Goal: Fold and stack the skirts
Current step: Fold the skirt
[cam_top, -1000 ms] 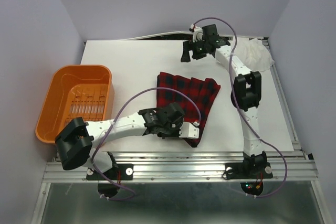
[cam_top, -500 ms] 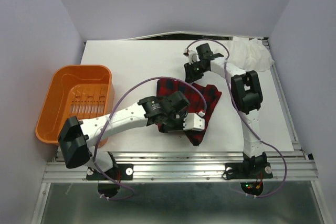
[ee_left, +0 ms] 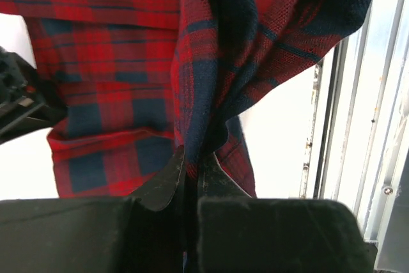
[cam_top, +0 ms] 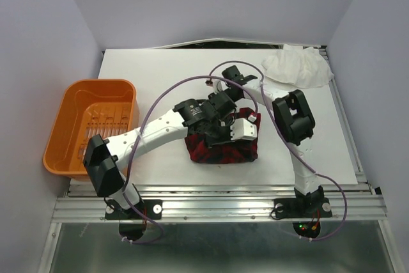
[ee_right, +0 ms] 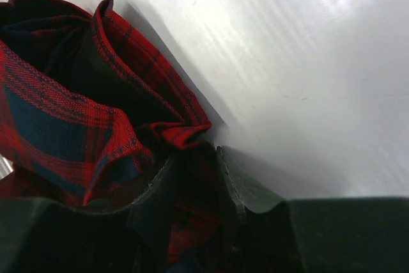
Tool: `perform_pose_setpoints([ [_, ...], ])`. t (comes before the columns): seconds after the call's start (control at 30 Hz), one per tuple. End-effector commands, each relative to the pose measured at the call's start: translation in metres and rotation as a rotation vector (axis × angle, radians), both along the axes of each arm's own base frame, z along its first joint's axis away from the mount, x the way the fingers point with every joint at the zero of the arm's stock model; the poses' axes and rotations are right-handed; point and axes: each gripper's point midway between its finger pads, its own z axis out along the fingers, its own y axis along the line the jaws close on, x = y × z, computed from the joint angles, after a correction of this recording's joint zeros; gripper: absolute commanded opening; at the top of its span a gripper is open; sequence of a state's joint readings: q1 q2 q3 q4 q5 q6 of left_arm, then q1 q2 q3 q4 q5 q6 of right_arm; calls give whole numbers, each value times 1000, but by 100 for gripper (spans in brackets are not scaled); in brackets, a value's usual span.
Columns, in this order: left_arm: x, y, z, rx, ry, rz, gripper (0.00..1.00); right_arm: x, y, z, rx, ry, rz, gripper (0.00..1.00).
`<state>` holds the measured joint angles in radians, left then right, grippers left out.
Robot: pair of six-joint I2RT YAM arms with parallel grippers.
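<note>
Status: mid-fold on plaid skirt (cam_top: 220, 148), which sits bunched at the centre of the table (cam_top: 153, 75), towards the near edge, under both wrists.

Left claw (ee_left: 190, 169) is clenched on a doubled ridge of plaid. The cloth rises out of the pinch and drapes off to both sides, so that part looks lifted, not pressed flat. Right claw (ee_right: 195, 174) is closing on a rolled hem edge, low over the bare table.

Why two pinches so close together: my read is each will hold one end of an edge, so it can be carried across as a straight fold line. A single pinch would just let limp cloth sag into a point.

Material: woven red and dark check, weave visible up close, stitched hem. It's soft, holds no shape and curls at the edge. Expect it to slump once released.

White skirt (cam_top: 297, 65) is crumpled in the far right corner, well apart and untouched. It looks thin and wrinkly. Stacking not started.

Basket (cam_top: 64, 139) is at the left: rigid orange plastic, slotted floor, nothing visible inside.

Table is smooth white with a slight sheen, so cloth should slide easily on it.
</note>
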<state>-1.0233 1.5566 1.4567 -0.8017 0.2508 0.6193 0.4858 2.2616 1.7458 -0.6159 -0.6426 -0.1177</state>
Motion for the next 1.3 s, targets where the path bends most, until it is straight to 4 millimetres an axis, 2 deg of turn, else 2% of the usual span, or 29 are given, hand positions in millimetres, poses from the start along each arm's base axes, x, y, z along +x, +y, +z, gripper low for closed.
perform_pose_setpoints([
  [0.0,20,-6,16,-57,-21,24,0,-32,9,20,53,60,45,36],
  [0.07,31,-1,6,-46,-6,46,0,-42,12,19,63,78,66,36],
  [0.1,32,-3,6,-52,-6,41,0,-44,12,19,65,85,68,36],
  [0.2,51,4,-8,-56,-2,90,0,-51,12,17,78,112,81,36],
  [0.37,74,3,-17,-87,-51,130,0,-63,16,19,110,144,127,35],
  [0.5,81,5,-29,-79,-68,128,0,-73,21,18,136,179,157,35],
  [0.6,88,3,-36,-84,-98,110,0,-73,23,19,151,186,170,35],
  [0.77,97,7,-62,-61,-134,86,1,-77,28,14,178,244,191,35],
  [1.03,124,13,-91,-31,-238,167,0,-82,29,5,189,292,201,32],
  [1.27,134,20,-92,-41,-304,236,0,-99,35,-9,173,336,226,28],
])
